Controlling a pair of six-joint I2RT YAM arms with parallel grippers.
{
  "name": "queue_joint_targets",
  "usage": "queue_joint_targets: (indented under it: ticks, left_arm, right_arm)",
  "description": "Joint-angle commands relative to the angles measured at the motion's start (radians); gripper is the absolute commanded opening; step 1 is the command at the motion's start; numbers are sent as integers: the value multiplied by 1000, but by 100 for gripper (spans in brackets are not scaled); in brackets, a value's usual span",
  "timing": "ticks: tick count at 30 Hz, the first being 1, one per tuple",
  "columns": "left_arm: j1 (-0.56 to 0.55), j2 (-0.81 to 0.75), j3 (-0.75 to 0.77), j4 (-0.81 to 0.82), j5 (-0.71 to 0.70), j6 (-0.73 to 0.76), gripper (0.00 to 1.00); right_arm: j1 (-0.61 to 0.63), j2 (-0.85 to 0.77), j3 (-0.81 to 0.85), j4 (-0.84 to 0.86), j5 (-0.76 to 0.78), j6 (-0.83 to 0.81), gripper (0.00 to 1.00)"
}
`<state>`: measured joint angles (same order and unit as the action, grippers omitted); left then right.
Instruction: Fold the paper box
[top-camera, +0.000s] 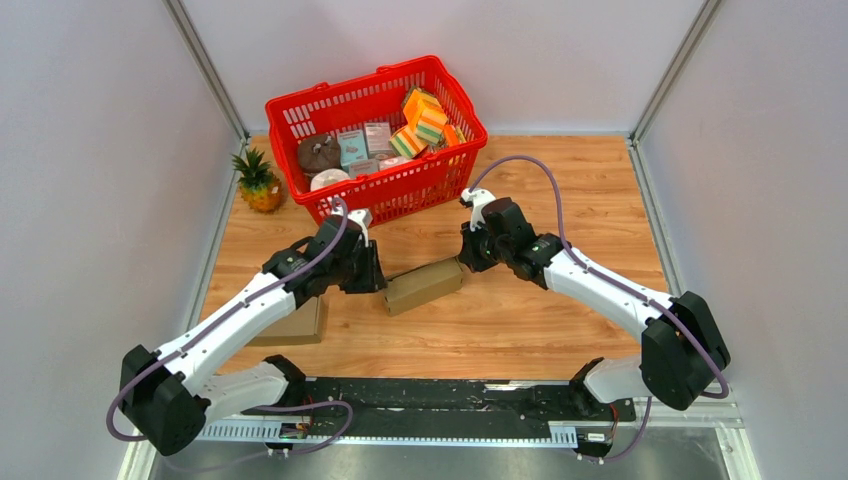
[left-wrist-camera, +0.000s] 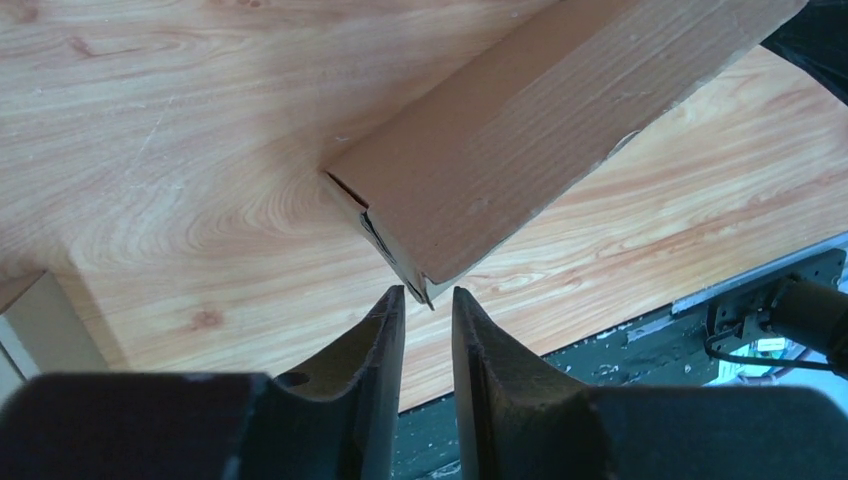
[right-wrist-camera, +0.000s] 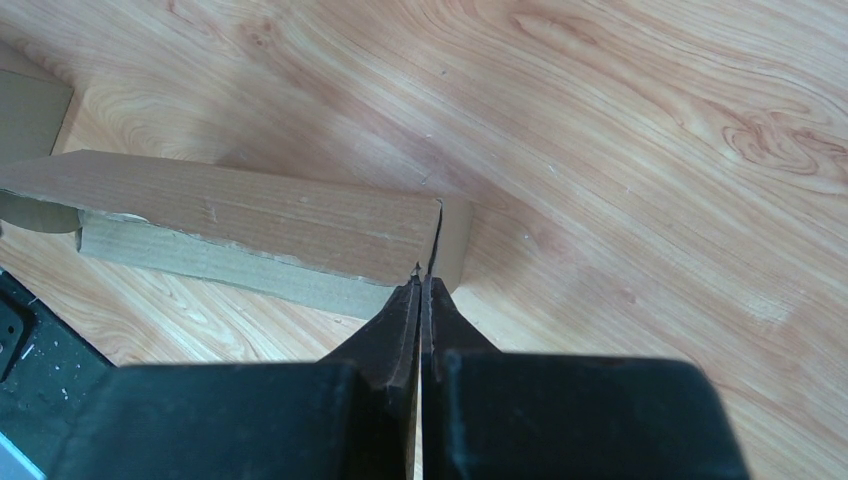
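Observation:
The brown paper box (top-camera: 423, 285) lies closed up as a long block on the wooden table between both arms. My left gripper (top-camera: 377, 280) is at its left end. In the left wrist view the box (left-wrist-camera: 520, 140) points a corner at my left gripper (left-wrist-camera: 428, 298), whose jaws stand a narrow gap apart with that corner's edge just at the tips. My right gripper (top-camera: 467, 256) is at the right end. In the right wrist view the box (right-wrist-camera: 250, 215) shows its end seam, and my right gripper (right-wrist-camera: 421, 280) is shut with its tips against that seam.
A red basket (top-camera: 460, 100) with sponges and small packs stands behind the box, a pineapple (top-camera: 258, 182) to its left. A second flat cardboard piece (top-camera: 297, 325) lies under my left arm. A black rail (top-camera: 450, 395) runs along the table's near edge.

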<state>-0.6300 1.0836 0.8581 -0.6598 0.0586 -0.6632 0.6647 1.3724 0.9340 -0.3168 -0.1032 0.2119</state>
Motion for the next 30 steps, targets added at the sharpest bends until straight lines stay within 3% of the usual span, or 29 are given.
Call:
queue_joint_targets:
  ticks: [1,9,19,20,21,22,25,26,27,30]
  left_arm:
    - [-7,12,30,45,-23,17,29]
    - [-25,16,-45,103,-32,-13,0]
    - [-54,-27,-208,203,-52,-93,0]
    - [-54,-22,-202,201,-49,-90,0]
    - [-54,-24,-196,198,-51,-88,0]
    - [-54,-24,-188,178,-51,-81,0]
    - [-54,-51,-157,132,-40,-69,17]
    - [-54,-92,-162,131,-34,-65,30]
    - [-54,-120,-163,128,-31,-64,35]
    - [-48,-211,-127,92,-16,-44,49]
  right_arm:
    - [3,-12,42,7,11,-11,0]
    - [4,7,26,19,10,3,0]
    - [15,-12,-26,12,22,41,1]
    - [16,-16,-18,-10,20,50,6]
    - [16,-33,-5,-37,17,53,19]
    - [18,-47,8,-95,17,57,22]
    - [13,-123,35,-181,17,63,40]
    - [10,-139,49,-197,10,64,44]
    - [7,-153,58,-211,-7,67,54]
    - [-40,-165,110,-228,-120,101,61]
